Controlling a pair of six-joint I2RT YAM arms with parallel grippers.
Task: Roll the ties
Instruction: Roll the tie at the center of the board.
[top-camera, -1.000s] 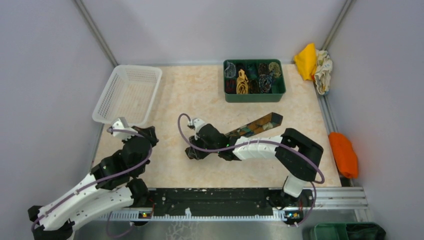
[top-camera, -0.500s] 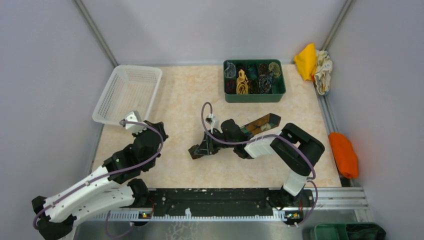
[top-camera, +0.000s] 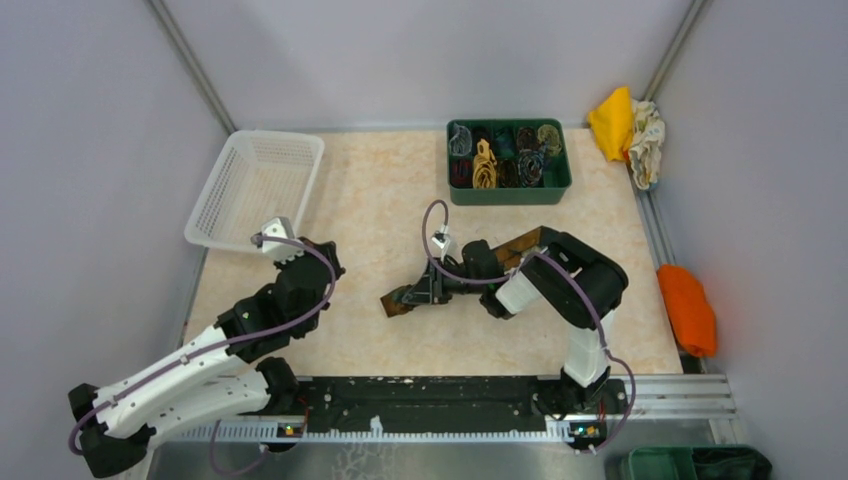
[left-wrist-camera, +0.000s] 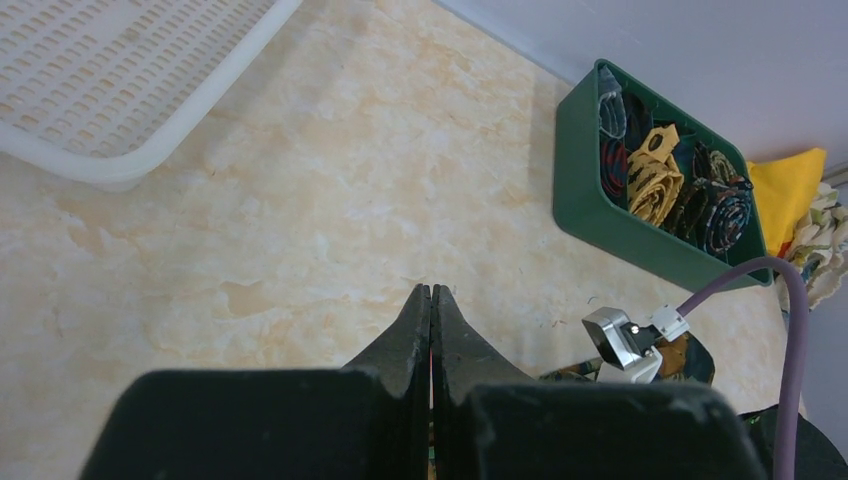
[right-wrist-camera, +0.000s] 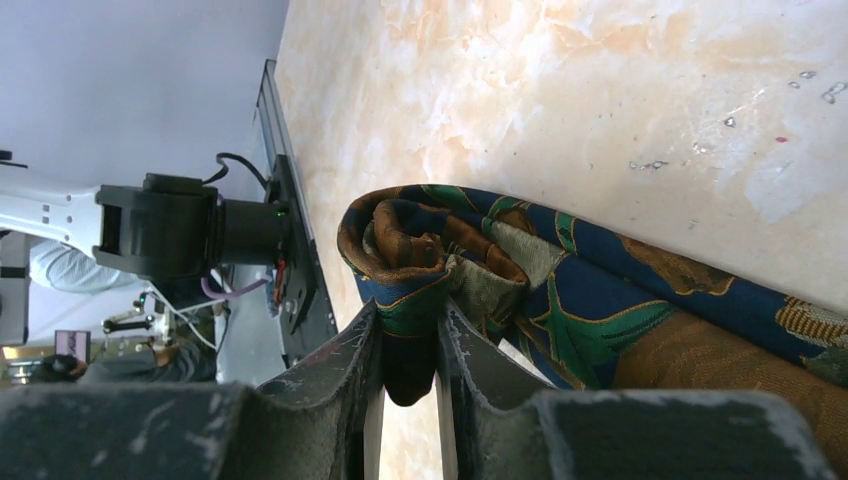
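Note:
A dark brown tie (top-camera: 398, 301) with orange-gold and teal blotches lies across the table's middle, its left end partly rolled. In the right wrist view the roll (right-wrist-camera: 430, 250) shows blue, green and brown folds. My right gripper (top-camera: 408, 297) is shut on that rolled end (right-wrist-camera: 408, 310). My left gripper (top-camera: 312, 268) is shut and empty, its fingertips (left-wrist-camera: 431, 292) pressed together above bare table, left of the tie. Several rolled ties (top-camera: 508, 155) fill the green bin (top-camera: 508, 192) at the back; they also show in the left wrist view (left-wrist-camera: 668, 180).
A white mesh basket (top-camera: 255, 185) stands at the back left (left-wrist-camera: 120, 80). Yellow and white cloth lumps (top-camera: 628, 125) lie beyond the right rail, an orange one (top-camera: 688, 308) lower down. A purple cable (top-camera: 432, 232) loops over the right wrist.
My right gripper has turned and moved right with the tie's end, folding more tie into the roll; the flat length has shortened. My left arm has moved right.

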